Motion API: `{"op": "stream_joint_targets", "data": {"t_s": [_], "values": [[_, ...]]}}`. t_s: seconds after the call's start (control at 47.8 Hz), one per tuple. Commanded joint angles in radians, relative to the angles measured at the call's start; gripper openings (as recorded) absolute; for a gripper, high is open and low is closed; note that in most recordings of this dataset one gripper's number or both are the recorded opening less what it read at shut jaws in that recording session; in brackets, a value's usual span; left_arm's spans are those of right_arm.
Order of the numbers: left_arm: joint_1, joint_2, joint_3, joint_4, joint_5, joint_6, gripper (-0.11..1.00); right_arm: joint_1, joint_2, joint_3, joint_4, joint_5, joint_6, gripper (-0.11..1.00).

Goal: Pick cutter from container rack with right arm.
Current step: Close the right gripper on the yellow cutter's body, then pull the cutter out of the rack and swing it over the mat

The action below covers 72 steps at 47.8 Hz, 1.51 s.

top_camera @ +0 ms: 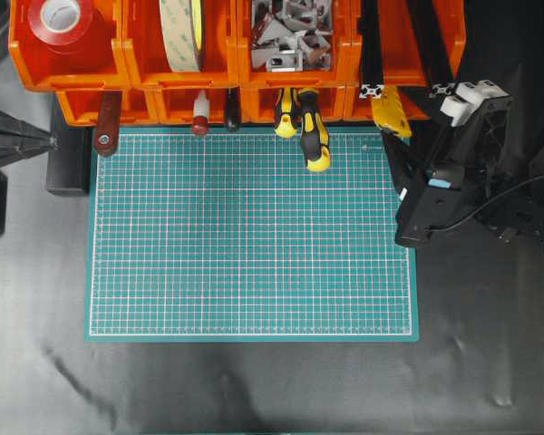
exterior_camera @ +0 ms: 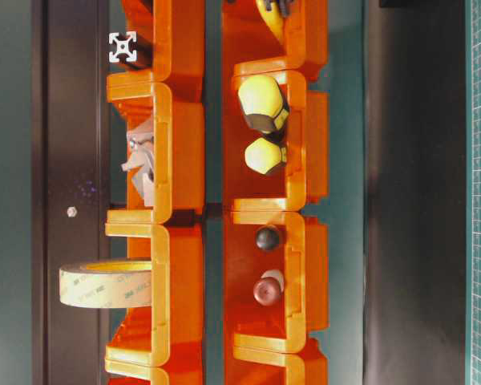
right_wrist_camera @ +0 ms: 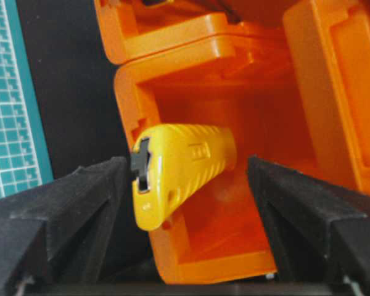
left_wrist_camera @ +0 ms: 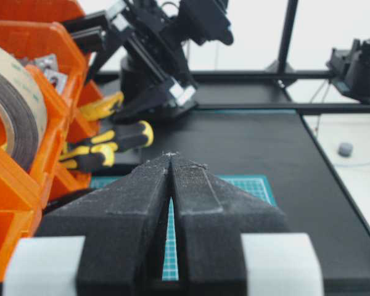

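The yellow ridged cutter (right_wrist_camera: 180,168) sticks out of a lower bin of the orange container rack (right_wrist_camera: 172,74), its butt end toward me. My right gripper (right_wrist_camera: 186,165) is open, one black finger on each side of the cutter's end; the left finger (right_wrist_camera: 86,200) is very close to it and the right finger (right_wrist_camera: 296,203) stands well apart. From overhead, the cutter (top_camera: 391,111) hangs from the rack's (top_camera: 145,77) right lower bin, with the right gripper (top_camera: 401,149) just below it. The left gripper (left_wrist_camera: 171,155) is shut and empty at the far left (top_camera: 47,140).
Two yellow-and-black screwdrivers (top_camera: 313,136) jut from the bin left of the cutter over the green mat (top_camera: 254,245). Other bins hold tape rolls (top_camera: 181,32), metal brackets (top_camera: 290,32), black profiles (top_camera: 417,45) and dark-handled tools (top_camera: 106,131).
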Motion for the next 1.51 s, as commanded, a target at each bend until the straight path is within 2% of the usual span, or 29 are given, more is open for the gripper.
{"op": "stream_joint_targets", "data": {"t_s": [0.0,0.376,0.523,0.606,0.669,1.046,1.485], "values": [[-0.002,0.002,-0.023,0.003,-0.003,-0.003,0.01,-0.005,-0.006,-0.009,-0.008,-0.008,0.005,0.76],[-0.002,0.002,-0.021,0.003,-0.003,-0.005,0.01,-0.005,0.02,-0.018,-0.003,-0.044,0.005,0.68],[-0.002,0.002,-0.021,0.003,-0.003,-0.005,0.01,-0.005,0.021,-0.018,0.002,-0.044,0.006,0.54],[-0.002,0.0,-0.023,0.003,-0.003,-0.005,0.01,-0.005,0.021,-0.02,0.002,-0.057,0.008,0.39],[-0.002,-0.003,-0.023,0.003,-0.003,-0.005,0.01,-0.003,0.021,-0.02,0.005,-0.069,0.009,0.32],[-0.002,-0.015,-0.023,0.003,-0.003,-0.005,0.01,0.041,0.005,-0.063,0.02,-0.011,0.006,0.32],[0.0,-0.021,-0.023,0.003,-0.003,-0.005,0.01,0.187,-0.003,-0.193,0.069,0.167,-0.014,0.28]]}}
